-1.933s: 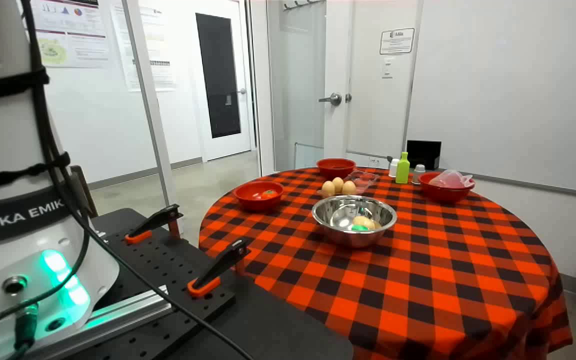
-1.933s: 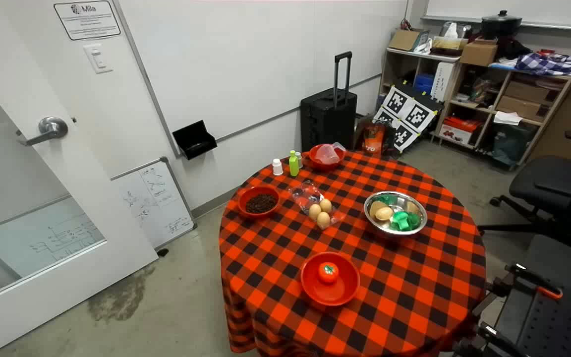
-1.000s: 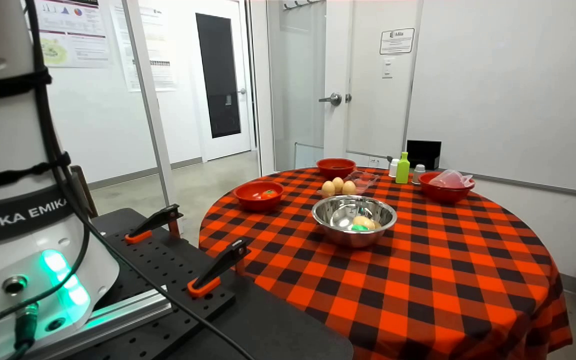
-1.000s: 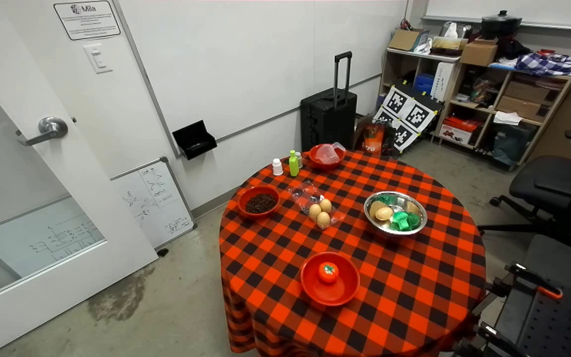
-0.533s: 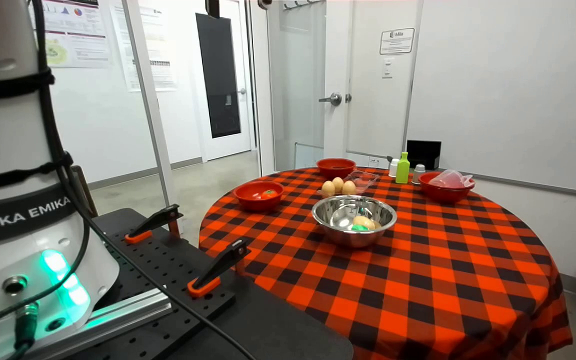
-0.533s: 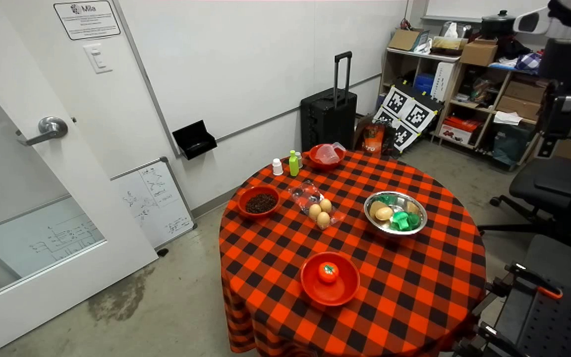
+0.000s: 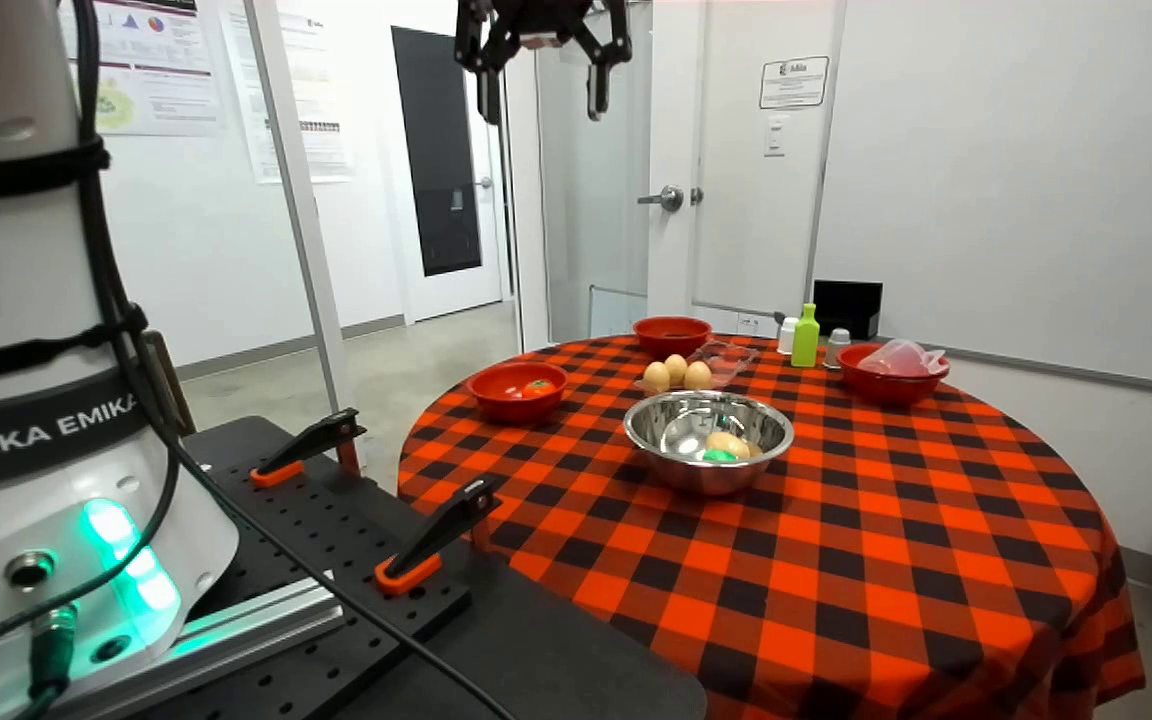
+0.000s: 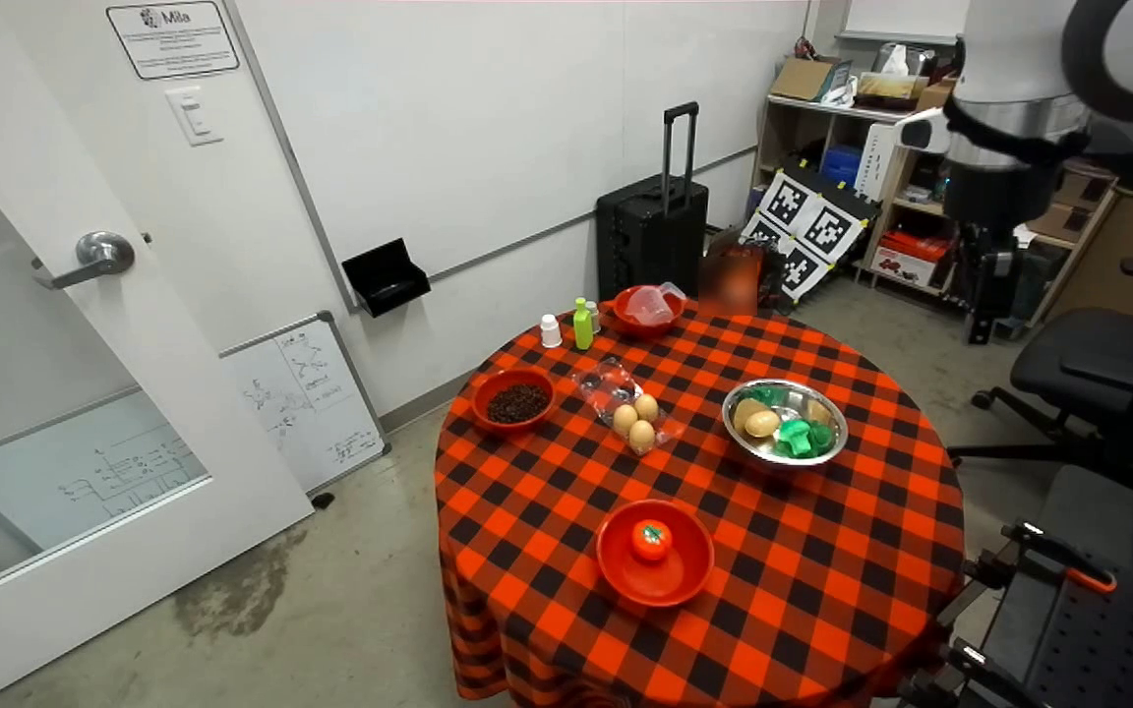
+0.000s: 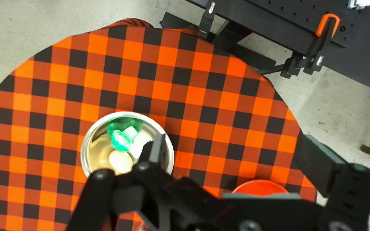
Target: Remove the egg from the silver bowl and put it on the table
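The tan egg (image 7: 728, 443) lies inside the silver bowl (image 7: 708, 474), beside a green object. The egg (image 8: 761, 424) and bowl (image 8: 785, 461) also show in the other view from outside, and in the wrist view the egg (image 9: 120, 161) lies within the bowl's rim (image 9: 84, 150). The bowl stands on the table (image 7: 896, 560) with its red-and-black checked cloth. My gripper (image 7: 543, 112) is open and empty, pointing down, high above the table. In the wrist view the open gripper (image 9: 233, 150) has one finger overlapping the bowl's edge; the other is far right.
Three eggs (image 8: 637, 423) sit in a clear carton near the bowl. Red bowls hold a tomato (image 8: 651, 540), dark beans (image 8: 517, 403) and a clear cup (image 8: 653, 307). A green bottle (image 7: 805, 337) stands at the back. Clamps (image 7: 446, 530) hold the base plate by the table.
My gripper has come into both exterior views, from the top edge in one and from the right in the other, moving toward the table. The egg and bowl have not moved.
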You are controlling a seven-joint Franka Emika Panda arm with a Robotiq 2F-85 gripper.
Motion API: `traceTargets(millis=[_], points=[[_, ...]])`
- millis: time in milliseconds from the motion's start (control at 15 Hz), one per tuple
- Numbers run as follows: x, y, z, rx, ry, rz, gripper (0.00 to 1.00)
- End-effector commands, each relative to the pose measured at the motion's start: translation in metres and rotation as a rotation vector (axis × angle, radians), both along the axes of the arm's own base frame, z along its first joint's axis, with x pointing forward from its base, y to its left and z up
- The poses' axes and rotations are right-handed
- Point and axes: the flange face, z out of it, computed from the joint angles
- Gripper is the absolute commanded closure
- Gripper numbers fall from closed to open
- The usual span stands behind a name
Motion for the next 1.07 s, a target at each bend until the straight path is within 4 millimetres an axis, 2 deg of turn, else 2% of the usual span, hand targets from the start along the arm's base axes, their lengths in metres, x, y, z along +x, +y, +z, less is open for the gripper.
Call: traceTargets(millis=[0,333,733,1000], points=[[0.048,-0.006,-0.035,-0.007,0.049,0.057,0.0],[0.097,-0.014,-0.081,0.006,0.087,0.107,0.0],[0.15,-0.042,-0.144,0.006,0.127,0.083,0.0],[0.176,-0.061,-0.179,0.008,0.146,0.046,0.0]])
